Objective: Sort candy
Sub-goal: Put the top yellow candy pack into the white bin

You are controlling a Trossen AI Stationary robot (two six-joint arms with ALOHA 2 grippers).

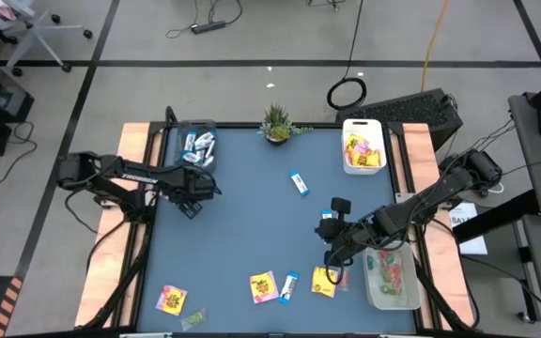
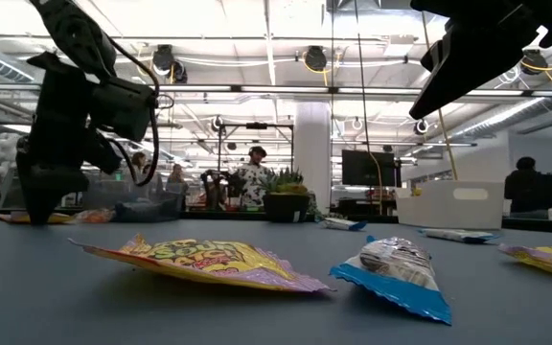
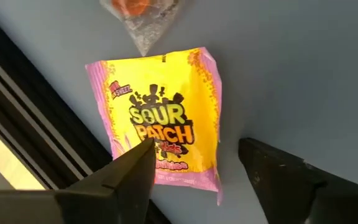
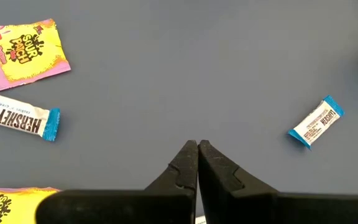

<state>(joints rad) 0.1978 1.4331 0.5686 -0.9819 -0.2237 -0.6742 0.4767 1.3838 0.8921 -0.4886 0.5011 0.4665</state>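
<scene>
Yellow packets [image 1: 264, 286] and a blue bar [image 1: 298, 183] lie scattered on the blue table [image 1: 252, 225] between both arms.
</scene>
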